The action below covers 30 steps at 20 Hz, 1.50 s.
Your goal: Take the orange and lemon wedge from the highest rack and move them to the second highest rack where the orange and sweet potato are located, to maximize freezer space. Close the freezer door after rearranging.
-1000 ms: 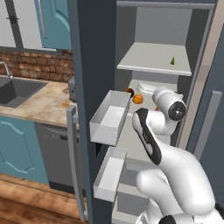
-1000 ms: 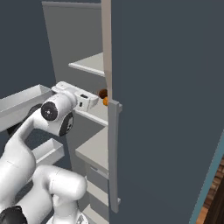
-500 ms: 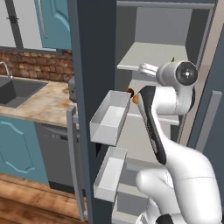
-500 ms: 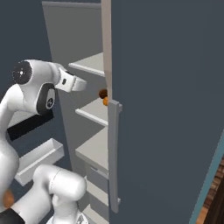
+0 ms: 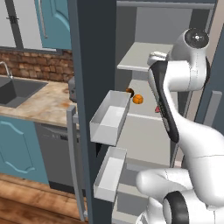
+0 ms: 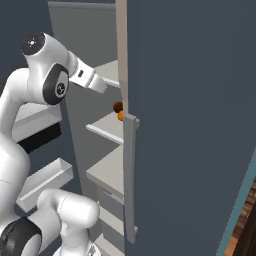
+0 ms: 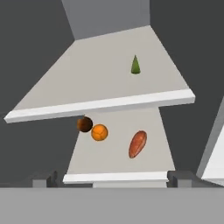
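Raised since a second ago: arm now up at the highest rack (image 7: 87, 83), gripper (image 6: 100, 86) released, holding nothing, short of the rack's front edge. Lemon wedge (image 7: 135, 65) upright toward the front right of that rack. Below it, on the second highest rack (image 7: 105, 164): two oranges (image 7: 99, 132) touching at rear left, sweet potato (image 7: 137, 144) just right of them. Freezer door (image 5: 85, 100) standing open.

One lemon wedge (image 7: 135, 65) lies on the highest rack (image 7: 87, 83). Below that rack: two oranges (image 7: 99, 132), one shadowed, and one sweet potato (image 7: 137, 144).
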Available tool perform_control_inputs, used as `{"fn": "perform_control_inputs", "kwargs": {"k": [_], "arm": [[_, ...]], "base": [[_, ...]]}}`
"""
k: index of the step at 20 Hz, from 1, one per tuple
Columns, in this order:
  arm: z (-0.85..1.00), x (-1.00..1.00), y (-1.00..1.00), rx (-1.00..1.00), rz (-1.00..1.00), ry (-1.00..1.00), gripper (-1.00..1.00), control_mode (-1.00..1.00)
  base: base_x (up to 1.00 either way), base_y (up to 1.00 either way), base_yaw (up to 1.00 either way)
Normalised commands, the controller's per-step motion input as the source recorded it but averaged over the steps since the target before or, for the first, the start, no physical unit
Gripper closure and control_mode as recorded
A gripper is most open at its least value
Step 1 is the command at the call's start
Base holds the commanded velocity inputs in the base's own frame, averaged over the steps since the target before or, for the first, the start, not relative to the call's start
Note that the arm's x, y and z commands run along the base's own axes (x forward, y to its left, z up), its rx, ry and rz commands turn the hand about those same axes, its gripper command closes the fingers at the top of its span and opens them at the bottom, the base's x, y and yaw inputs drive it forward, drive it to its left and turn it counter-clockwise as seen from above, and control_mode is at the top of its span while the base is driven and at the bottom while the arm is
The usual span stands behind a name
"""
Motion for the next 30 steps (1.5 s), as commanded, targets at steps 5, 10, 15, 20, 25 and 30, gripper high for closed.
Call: {"fn": "perform_control_inputs", "kwargs": {"k": [5, 10, 15, 20, 25, 30], "arm": [[0.0, 0.09, -0.34, 0.0, 0.0, 0.1, -1.0, -1.0], [-0.03, 0.23, -0.07, 0.0, 0.0, 0.0, -1.0, -1.0], [-0.06, 0.31, -0.02, 0.0, 0.0, 0.0, -1.0, -1.0], [-0.04, 0.36, -0.1, 0.0, 0.0, 0.0, -1.0, -1.0], [-0.01, 0.39, -0.1, -0.02, 0.0, 0.0, -1.0, -1.0], [0.0, 0.36, -0.01, -0.03, 0.0, 0.08, -1.0, -1.0]], "base": [[0.0, 0.0, 0.0], [0.0, 0.0, 0.0], [0.0, 0.0, 0.0], [0.0, 0.0, 0.0], [0.0, 0.0, 0.0], [0.0, 0.0, 0.0]]}}
